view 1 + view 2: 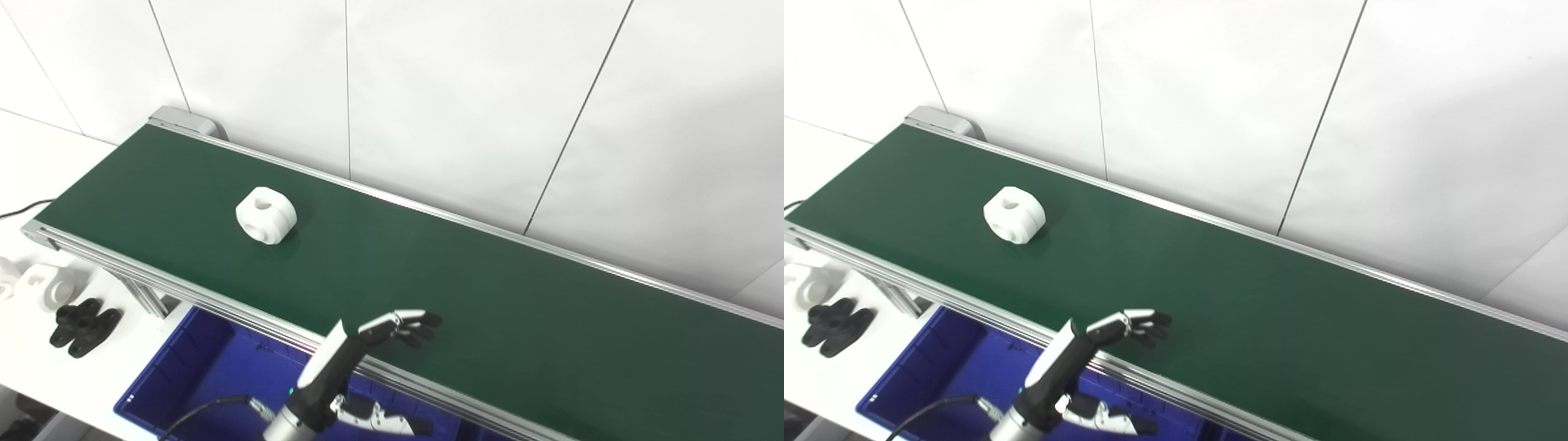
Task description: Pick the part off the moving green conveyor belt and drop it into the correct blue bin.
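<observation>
A white rounded part [266,215] with a hole in its top and side lies on the green conveyor belt [429,288], toward its left end. My left hand [352,355] is raised at the belt's near rail, well to the right of the part and nearer to me. Its fingers [404,323] reach over the belt edge and its thumb [376,421] hangs apart below, so it is open and holds nothing. A blue bin [202,373] sits below the belt's near edge, under the hand. My right hand is out of view.
On the white table at the left lie white parts [44,285] and black parts [82,324]. The belt's aluminium rail [184,288] runs along the near side. A white tiled wall stands behind the belt. A black cable [202,410] runs by my arm.
</observation>
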